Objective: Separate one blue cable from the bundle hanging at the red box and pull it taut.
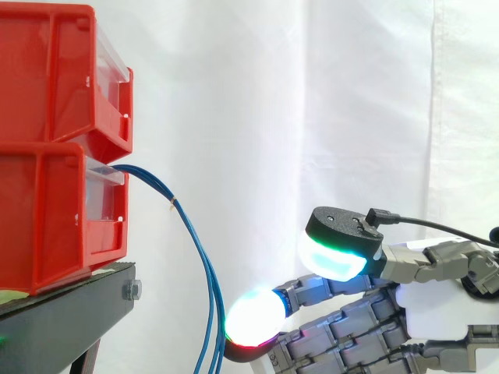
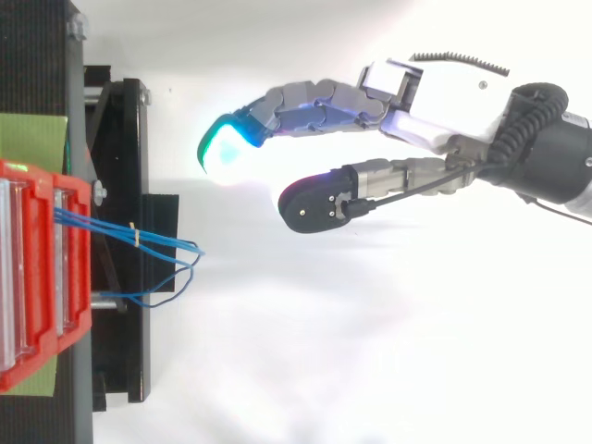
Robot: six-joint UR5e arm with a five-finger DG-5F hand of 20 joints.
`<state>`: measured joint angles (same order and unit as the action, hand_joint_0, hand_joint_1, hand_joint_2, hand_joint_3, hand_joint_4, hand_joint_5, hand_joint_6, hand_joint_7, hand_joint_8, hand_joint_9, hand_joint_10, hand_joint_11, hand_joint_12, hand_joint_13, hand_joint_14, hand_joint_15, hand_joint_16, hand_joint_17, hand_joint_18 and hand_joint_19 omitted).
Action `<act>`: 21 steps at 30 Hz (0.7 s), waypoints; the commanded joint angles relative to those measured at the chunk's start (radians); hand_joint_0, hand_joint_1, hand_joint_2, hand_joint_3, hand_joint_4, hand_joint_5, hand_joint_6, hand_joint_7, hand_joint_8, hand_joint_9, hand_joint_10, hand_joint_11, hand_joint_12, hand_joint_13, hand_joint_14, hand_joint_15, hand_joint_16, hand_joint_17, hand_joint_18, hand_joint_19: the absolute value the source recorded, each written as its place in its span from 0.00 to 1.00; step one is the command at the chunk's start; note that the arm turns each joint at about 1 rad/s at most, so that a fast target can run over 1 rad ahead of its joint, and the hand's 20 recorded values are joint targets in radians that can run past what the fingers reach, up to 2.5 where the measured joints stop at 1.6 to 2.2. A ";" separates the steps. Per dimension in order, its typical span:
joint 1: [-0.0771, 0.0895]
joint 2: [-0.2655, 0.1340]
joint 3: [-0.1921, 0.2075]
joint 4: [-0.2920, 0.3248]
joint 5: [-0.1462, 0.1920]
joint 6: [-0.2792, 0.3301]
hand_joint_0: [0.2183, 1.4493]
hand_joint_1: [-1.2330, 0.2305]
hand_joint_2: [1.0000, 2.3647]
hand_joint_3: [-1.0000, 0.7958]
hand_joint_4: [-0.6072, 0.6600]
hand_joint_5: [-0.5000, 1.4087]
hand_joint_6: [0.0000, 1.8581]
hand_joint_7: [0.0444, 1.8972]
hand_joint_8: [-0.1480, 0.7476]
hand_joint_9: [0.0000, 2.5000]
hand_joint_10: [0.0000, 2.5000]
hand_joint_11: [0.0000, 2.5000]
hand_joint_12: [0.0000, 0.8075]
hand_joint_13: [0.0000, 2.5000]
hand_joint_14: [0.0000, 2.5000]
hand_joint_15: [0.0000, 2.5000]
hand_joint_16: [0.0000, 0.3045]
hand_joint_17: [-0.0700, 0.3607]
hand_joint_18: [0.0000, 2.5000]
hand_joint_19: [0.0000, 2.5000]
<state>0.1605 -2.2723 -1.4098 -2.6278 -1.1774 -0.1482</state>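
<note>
White curtain (image 1: 273,93) backs the whole scene. At the left of the side view, two red bins are stacked on a black stand (image 1: 62,319), the upper bin (image 1: 47,70) sitting directly on the lower bin (image 1: 47,195).

The bundle of blue cables (image 1: 148,176) comes out of the front of the lower bin, arcs away from it, then drops in loose curves past the edge of the stand and out of the bottom of the side view. A small pale tie (image 2: 136,237) gathers the strands a little way out from the bin. Beyond the tie, in the top view, the strands fan out and loop back on themselves. They hang slack, none of them drawn straight.

The hand (image 2: 425,125) reaches in from the right with its fingers stretched out towards the bins. The thumb (image 2: 324,199) is spread away from them, leaving a wide gap with nothing in it. The hand holds nothing.

In the side view, a fingertip (image 1: 253,315) glowing white with green and red edges appears just beside the hanging strands, low down. The thumb pad (image 1: 339,257), glowing cyan and green, sits higher and further back. The top view shows the leading fingertip clear of the bundle, off to one side of the cables' outer loops with white background between them. No strand touches the hand.
</note>
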 commanded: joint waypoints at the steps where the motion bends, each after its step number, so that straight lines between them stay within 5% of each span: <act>1: -0.003 -0.004 0.005 0.008 -0.001 -0.008 0.26 0.48 0.00 0.28 0.67 0.15 0.27 0.37 0.48 0.19 0.00 0.04 0.32 0.15 0.00 0.01 0.10 0.32 0.13 0.03; 16: -0.009 -0.041 0.052 0.032 -0.041 -0.013 0.26 0.48 0.00 0.28 0.69 0.15 0.27 0.39 0.48 0.20 0.00 0.05 0.32 0.16 0.00 0.01 0.10 0.33 0.14 0.04; 21: 0.004 -0.042 0.094 0.022 -0.061 -0.047 0.26 0.47 0.00 0.28 0.69 0.15 0.27 0.39 0.48 0.20 0.00 0.05 0.32 0.16 0.00 0.01 0.11 0.33 0.14 0.04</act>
<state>0.1581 -2.3137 -1.3354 -2.6013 -1.2267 -0.1782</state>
